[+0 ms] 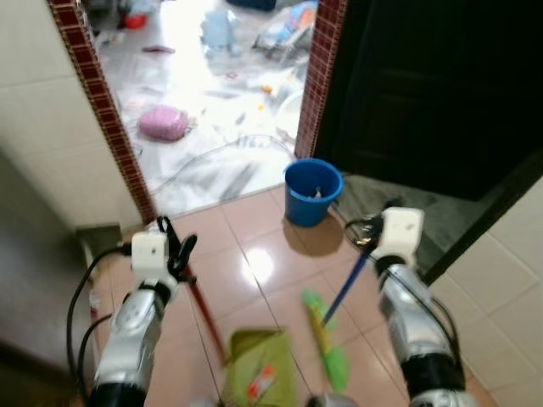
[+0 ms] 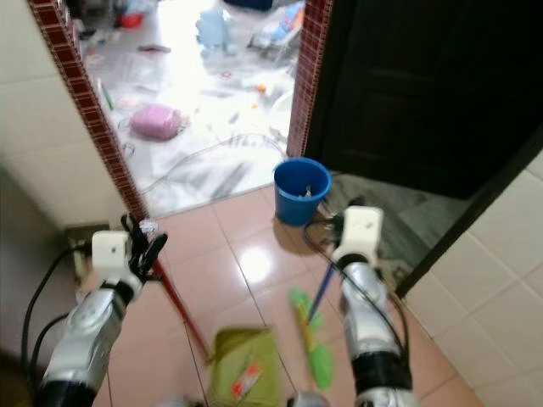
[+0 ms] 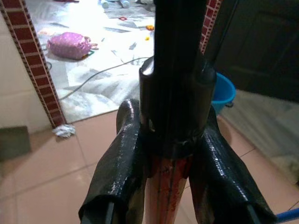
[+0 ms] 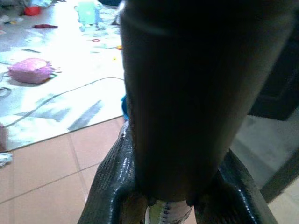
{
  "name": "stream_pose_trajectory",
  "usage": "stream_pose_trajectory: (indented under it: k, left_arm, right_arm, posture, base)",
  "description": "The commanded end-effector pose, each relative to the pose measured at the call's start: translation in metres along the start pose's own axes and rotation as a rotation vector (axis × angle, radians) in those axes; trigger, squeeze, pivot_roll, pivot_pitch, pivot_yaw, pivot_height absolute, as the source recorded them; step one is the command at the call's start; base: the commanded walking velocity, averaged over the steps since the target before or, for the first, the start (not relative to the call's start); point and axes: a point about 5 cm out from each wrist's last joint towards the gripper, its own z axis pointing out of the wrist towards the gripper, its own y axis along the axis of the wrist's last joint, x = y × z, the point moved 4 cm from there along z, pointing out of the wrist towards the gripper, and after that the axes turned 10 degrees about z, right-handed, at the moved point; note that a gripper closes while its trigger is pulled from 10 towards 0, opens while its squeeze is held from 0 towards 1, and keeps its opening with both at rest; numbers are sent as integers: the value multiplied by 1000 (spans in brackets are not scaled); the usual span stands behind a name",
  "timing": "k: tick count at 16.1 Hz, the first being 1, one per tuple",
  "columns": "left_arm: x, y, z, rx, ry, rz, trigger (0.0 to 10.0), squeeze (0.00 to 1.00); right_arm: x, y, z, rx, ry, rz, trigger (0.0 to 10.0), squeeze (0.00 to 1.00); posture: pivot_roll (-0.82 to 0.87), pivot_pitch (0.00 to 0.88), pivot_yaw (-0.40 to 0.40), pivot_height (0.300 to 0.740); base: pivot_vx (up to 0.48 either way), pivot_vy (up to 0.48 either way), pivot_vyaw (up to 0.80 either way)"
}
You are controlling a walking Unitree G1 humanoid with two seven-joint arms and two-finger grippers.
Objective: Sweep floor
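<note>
1. left eye view, far left: left gripper (image 1: pixel 176 248) clenched on the red handle (image 1: pixel 202 307) of the dustpan (image 1: pixel 260 368); the left wrist view has both black fingers (image 3: pixel 119 172) pressed against the red shaft. the handle slants down to the green pan, which rests on the pink tile floor (image 1: pixel 246 246) between the two arms.
2. dustpan contents: a small orange-and-white scrap (image 1: pixel 261 383) lies in the pan, so some collecting looks done.
3. centre: broom (image 1: pixel 325 343) with green bristles on the tile just beside the pan; its blue handle (image 1: pixel 349 284) rises to the right.
4. right: right gripper (image 1: pixel 366 231) grasping the top of the blue handle; in the right wrist view its fingers (image 4: pixel 114 182) close around a dark shaft.
5. beyond: blue bucket (image 1: pixel 312 192) stands on the tile near the doorway, apart from the broom.
6. outer floor (image 1: pixel 204 93) past the red brick doorframe (image 1: pixel 100 102): litter scattered, a pink bundle (image 1: pixel 162 124), a white cable (image 1: pixel 204 157).
7. progress, judged: the tile by the pan looks mostly clean; a white scrap (image 3: pixel 63 131) by the doorframe and the littered outer floor remain, so most of the job is left.
</note>
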Motion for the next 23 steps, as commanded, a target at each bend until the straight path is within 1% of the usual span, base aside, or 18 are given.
stream_pose_trajectory:
  k: [1,4,5,8,10,13,14,16,17,18,19,20,21,23]
  left_arm:
    - [-3,14,5,-49,-6,25,10000,0]
    - [-5,14,6,-50,-8,28,10000,0]
    - [-6,15,5,-55,-9,18,10000,0]
    - [-7,14,4,-56,9,21,10000,0]
    - [-2,13,3,-59,75,39,10000,0]
    - [3,14,4,-68,104,39,10000,0]
    - [4,14,4,-65,106,52,10000,0]
    - [7,11,1,-58,83,142,10000,0]
    - [11,9,-3,-44,83,164,10000,0]
    - [12,13,-5,-55,74,207,10000,0]
    - [14,16,-6,-66,72,234,10000,0]
    - [15,20,-6,-83,73,255,10000,0]
    - [15,20,-5,-85,72,254,10000,0]
    - [16,20,-4,-85,82,250,10000,0]
  right_arm:
    - [-6,3,-1,-7,-11,8,10000,0]
    - [-5,3,-1,-10,-4,7,10000,0]
    - [-5,3,-2,-10,-1,5,10000,0]
    - [-4,0,-3,-6,4,-1,10000,0]
    - [-3,1,-3,-8,17,-5,10000,0]
    - [0,-1,-3,-6,25,-11,10000,0]
    - [0,-1,-3,-6,27,-12,10000,0]
    - [-1,1,-5,-22,48,-50,10000,0]
    - [-5,11,-8,-78,53,-137,10000,0]
    - [-9,23,-9,-132,51,-192,10000,0]
    - [-10,31,-9,-167,51,-220,10000,0]
    - [-6,44,-7,-216,69,-248,10000,0]
    - [-3,46,-6,-224,80,-247,10000,0]
    - [0,40,-5,-200,77,-201,10000,0]
  posture:
    - [-80,0,20,740]
    - [-79,0,19,740]
    - [-78,0,18,740]
    - [-74,0,14,740]
    - [-74,0,10,740]
    - [-71,0,9,740]
    - [-71,0,9,740]
    - [-71,0,7,740]
    - [-71,0,7,740]
    - [-69,0,8,740]
    - [-70,0,11,740]
    - [-72,0,14,740]
    - [-76,0,17,740]
    - [-77,0,18,740]
  base:
    - [386,247,0]
    - [404,0,0]
    - [0,0,0]
    - [0,0,0]
    - [0,0,0]
    - [0,0,0]
    - [0,0,0]
    - [0,0,0]
    - [0,0,0]
    - [0,0,0]
    - [0,0,0]
    - [0,0,0]
    - [0,0,0]
    - [0,0,0]
